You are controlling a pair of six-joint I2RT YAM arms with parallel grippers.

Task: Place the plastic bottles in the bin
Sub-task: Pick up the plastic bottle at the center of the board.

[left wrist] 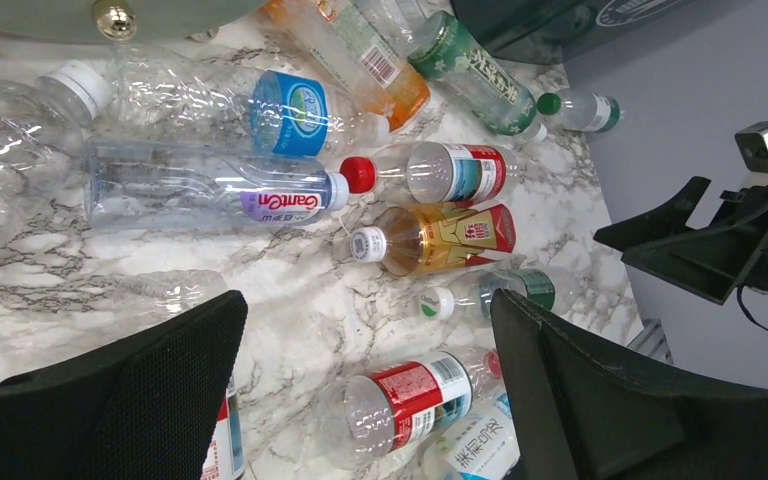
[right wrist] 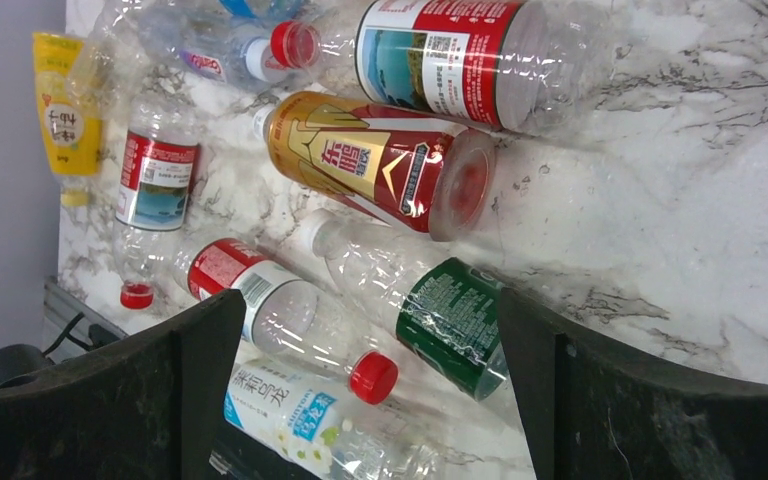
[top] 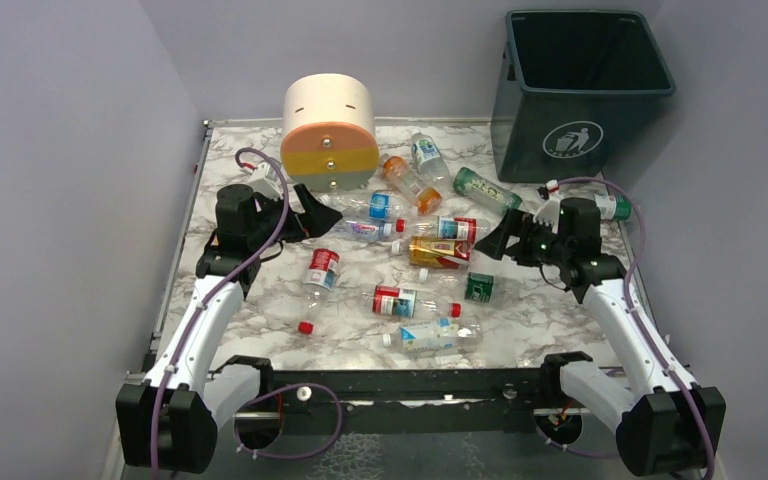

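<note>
Both left claw (top: pixel 312 212) and right claw (top: pixel 493 238) are hanging released; we are judging the right nearer the gold bottle (top: pixel 438 252), lying at its nine o'clock, axis running nine-to-three.

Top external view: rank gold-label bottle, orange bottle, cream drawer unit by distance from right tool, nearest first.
1. Gold-label bottle, just left of the right tool.
2. Orange bottle, farther back-left.
3. Cream drawer unit, back left, farthest.
</note>
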